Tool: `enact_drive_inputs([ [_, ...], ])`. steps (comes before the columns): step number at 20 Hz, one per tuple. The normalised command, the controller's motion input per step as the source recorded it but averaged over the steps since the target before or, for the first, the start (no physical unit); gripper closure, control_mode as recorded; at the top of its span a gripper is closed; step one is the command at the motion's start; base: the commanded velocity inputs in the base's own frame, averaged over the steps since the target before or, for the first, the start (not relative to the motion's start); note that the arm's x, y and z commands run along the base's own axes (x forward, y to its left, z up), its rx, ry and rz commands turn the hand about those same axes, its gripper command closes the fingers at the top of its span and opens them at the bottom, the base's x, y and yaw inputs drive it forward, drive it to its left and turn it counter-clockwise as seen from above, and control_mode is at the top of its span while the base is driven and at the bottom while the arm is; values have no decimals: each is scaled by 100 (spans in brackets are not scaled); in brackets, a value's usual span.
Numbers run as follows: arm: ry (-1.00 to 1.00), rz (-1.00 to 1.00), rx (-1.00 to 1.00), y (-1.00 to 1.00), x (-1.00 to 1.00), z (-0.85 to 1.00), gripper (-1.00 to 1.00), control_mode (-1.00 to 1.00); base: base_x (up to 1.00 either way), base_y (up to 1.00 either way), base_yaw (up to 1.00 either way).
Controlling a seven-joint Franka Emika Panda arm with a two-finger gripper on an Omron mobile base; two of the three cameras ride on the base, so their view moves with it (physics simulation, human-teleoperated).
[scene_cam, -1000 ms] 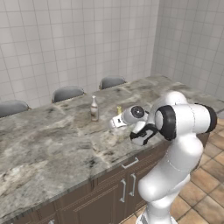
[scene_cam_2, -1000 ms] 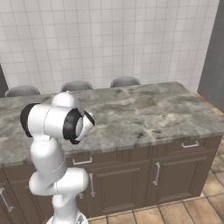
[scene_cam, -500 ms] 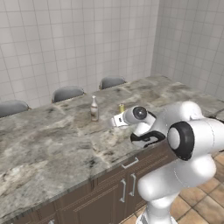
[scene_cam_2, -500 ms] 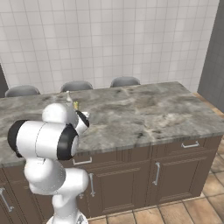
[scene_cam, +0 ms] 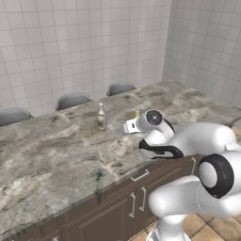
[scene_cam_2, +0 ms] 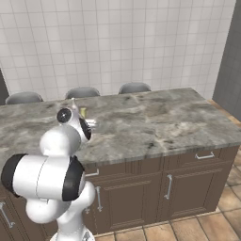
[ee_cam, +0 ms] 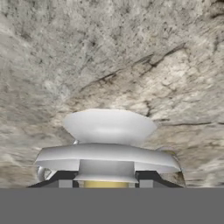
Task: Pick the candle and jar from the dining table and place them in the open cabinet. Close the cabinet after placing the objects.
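Candle (ee_cam: 106,184) clamped in gripper (ee_cam: 105,177), silvery base (ee_cam: 108,144) facing marble dining table (ee_cam: 131,52)

We read this as a home kitchen. White tiled walls (scene_cam: 70,42) rise behind a long marble-topped table (scene_cam_2: 155,124) with dark wooden drawer fronts (scene_cam_2: 197,157) and silver handles. Grey stools (scene_cam_2: 134,87) stand along its far side; terracotta floor tiles (scene_cam_2: 226,207) lie below.

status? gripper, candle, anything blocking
Gripper shut on candle, holder base toward the marble dining table. Glass bottle stands upright to the left, apart. Nothing in the way.
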Motion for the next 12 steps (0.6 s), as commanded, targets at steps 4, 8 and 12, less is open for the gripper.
enact_drive_inputs([
  [4,12,-1,-3,-36,0,53,100,-100,0,0,0],
  [8,13,0,-1,-34,0,36,100,-100,0,0,0],
  [12,9,1,-2,-23,-16,13,100,-100,0,0,0],
])
